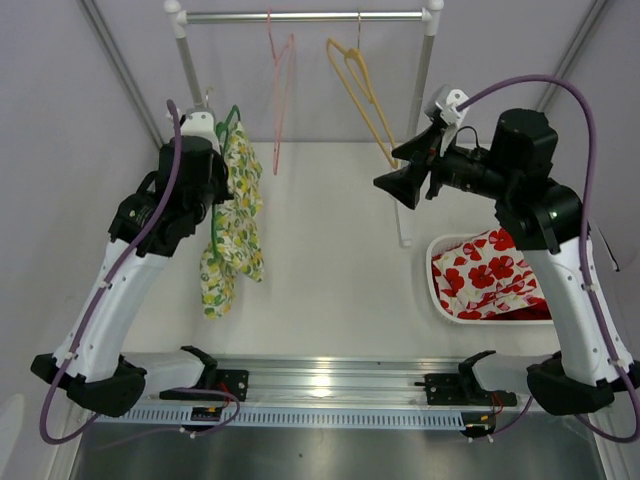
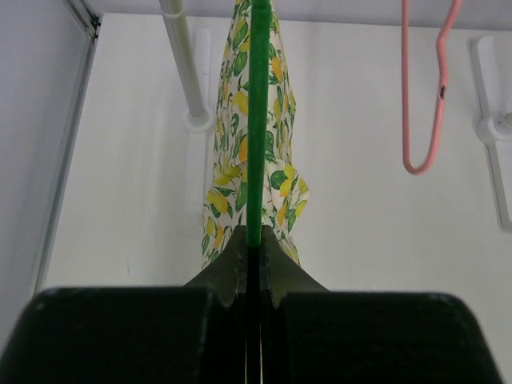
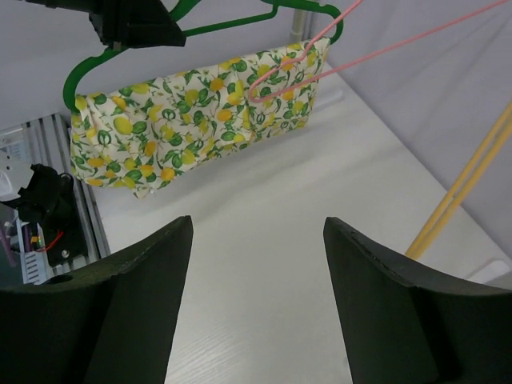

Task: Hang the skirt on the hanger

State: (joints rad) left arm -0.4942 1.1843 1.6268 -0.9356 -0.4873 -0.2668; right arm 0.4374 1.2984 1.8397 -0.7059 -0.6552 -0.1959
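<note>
The skirt (image 1: 235, 215), white cloth with yellow lemons and green leaves, hangs folded over the bar of a green hanger (image 1: 232, 118). My left gripper (image 1: 218, 150) is shut on that hanger and holds it in the air by the left rack post. In the left wrist view the green hanger (image 2: 256, 120) runs straight into the closed left gripper (image 2: 256, 240), with the skirt (image 2: 228, 176) behind it. My right gripper (image 1: 382, 184) hovers open at mid right, pointing left. The right gripper (image 3: 258, 228) holds nothing and faces the skirt (image 3: 192, 120) and hanger (image 3: 232, 24).
A clothes rail (image 1: 305, 16) spans the back, carrying a pink hanger (image 1: 282, 90) and a yellow hanger (image 1: 362, 95). A white basket (image 1: 437, 290) at right holds red floral cloth (image 1: 490, 275). The left rack post (image 2: 182, 64) stands close beside the held skirt.
</note>
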